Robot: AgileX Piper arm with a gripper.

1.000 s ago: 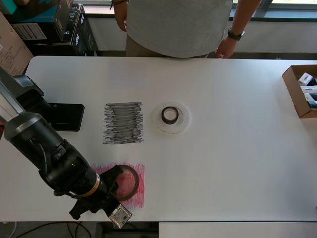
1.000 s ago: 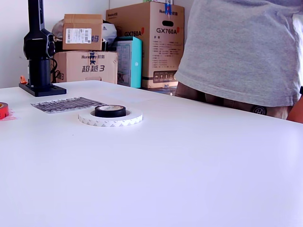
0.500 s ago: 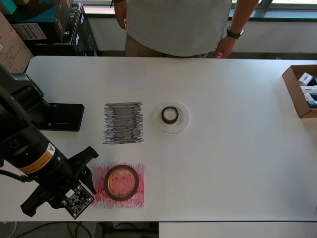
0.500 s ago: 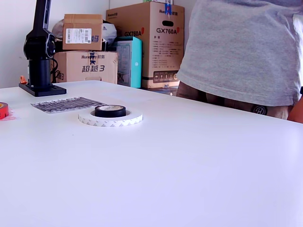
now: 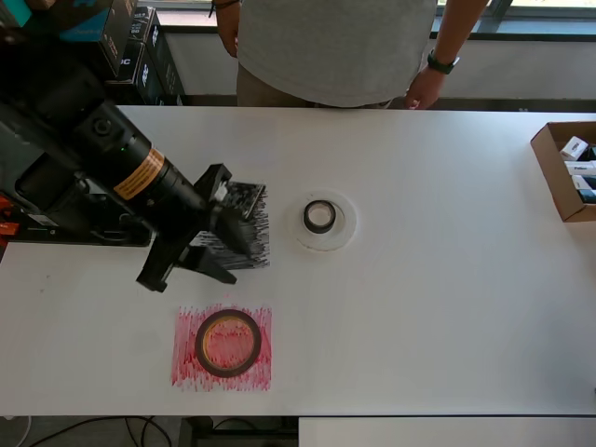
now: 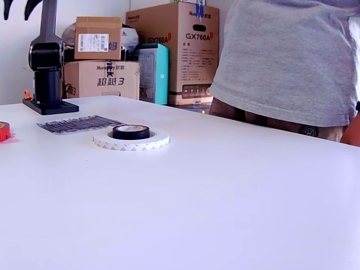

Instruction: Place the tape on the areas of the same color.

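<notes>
White table [image 6: 225,197], cardboard boxes [image 6: 174,50] stacked behind

"GX760A" on tall cardboard box [image 6: 179,50], "超越 3" on lower box [image 6: 101,79]

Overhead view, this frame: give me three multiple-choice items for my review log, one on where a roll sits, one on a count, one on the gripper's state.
1. Where does the dark-red roll lie?
A. On the red patch
B. On the black-grey patch
C. In the cardboard box

2. How many tape rolls are on the table?
A. One
B. Two
C. Three

3. What is the gripper doing?
A. Clamping the black roll
B. Open, holding nothing
C. Clamping the dark-red roll

Answers:
1. A, since red scribble shows all round the ring.
2. C, since the black roll sits inside the whitish roll, with the dark-red one apart.
3. B, since its fingers are spread over the black-grey patch with nothing between them.
</notes>
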